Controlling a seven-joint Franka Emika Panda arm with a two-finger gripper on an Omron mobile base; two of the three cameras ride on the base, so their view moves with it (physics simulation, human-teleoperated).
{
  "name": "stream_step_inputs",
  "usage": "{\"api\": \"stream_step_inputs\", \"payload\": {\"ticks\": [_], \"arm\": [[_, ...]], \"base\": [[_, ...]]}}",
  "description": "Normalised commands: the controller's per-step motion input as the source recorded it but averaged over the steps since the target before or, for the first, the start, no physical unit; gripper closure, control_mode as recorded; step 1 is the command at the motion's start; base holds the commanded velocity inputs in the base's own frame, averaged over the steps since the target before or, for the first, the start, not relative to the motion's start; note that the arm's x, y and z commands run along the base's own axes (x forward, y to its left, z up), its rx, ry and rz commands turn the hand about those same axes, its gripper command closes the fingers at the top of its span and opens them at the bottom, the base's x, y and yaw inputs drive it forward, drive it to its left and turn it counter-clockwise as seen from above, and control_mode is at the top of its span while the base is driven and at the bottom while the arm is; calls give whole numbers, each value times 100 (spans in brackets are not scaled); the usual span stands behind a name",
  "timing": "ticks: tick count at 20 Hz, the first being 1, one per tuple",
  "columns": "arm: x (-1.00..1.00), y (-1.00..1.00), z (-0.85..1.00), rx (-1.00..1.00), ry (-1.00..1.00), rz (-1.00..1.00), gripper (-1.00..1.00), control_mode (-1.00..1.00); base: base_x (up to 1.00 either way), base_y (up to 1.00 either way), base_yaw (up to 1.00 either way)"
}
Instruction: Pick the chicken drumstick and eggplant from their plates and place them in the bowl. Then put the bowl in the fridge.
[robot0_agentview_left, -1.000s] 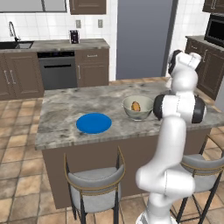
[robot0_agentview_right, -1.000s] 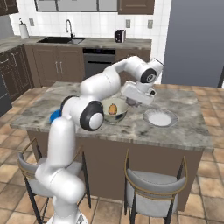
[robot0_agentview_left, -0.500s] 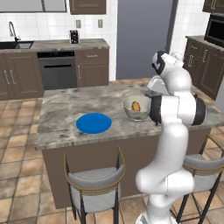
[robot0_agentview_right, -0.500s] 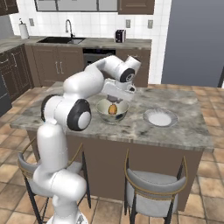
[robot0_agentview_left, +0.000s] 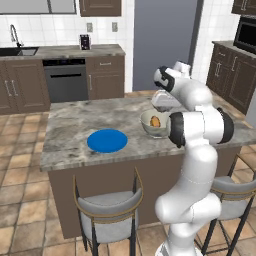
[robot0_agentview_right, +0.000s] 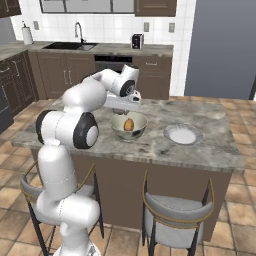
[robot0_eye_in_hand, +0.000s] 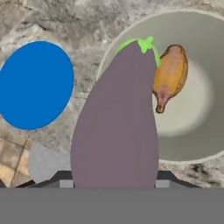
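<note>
**Eggplant held over the bowl, ready to drop**

Nearest the hand camera, the pincer (robot0_eye_in_hand: 114, 186) is clamped on the eggplant (robot0_eye_in_hand: 116, 118): a long, smooth, matte purple body that swells toward the fingers and tapers to a bright green cap. It hangs stem-forward over the near rim of the bowl (robot0_eye_in_hand: 199, 87), so the step in hand looks like the second placing, with release not yet made.

Just beyond the stem, the chicken drumstick (robot0_eye_in_hand: 168, 74) already lies inside the bowl, a golden-brown lump narrowing to a darker, bony end. The bowl is deep, round and glossy pale grey-green with a lighter rim.

The next move likely calls for carrying the eggplant a little further toward the bowl's middle, then letting go, so that its long body does not tip over the rim.

Beside the bowl on the mottled grey stone desk (robot0_agentview_left: 75, 120) sits the flat, bright blue plate (robot0_agentview_left: 107, 140), bare. On the bowl's other side rests a shallow pale plate (robot0_agentview_right: 183, 134). Farther back stands the slate-blue fridge (robot0_agentview_right: 222, 47), where the bowl must go afterward.
</note>
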Motion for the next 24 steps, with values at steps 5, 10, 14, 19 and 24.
{"api": "stream_step_inputs", "payload": {"ticks": [5,10,14,19,24], "arm": [[48,0,-22,-18,1,-16,100,-100],[51,0,-26,-13,0,-19,100,-100],[41,-3,-26,-3,2,-19,100,-100],[39,-8,-24,-1,6,-14,100,-100],[29,-8,-25,0,11,-7,100,-100]], "base": [[0,0,0],[0,0,0],[0,0,0],[0,0,0],[0,0,0]]}}
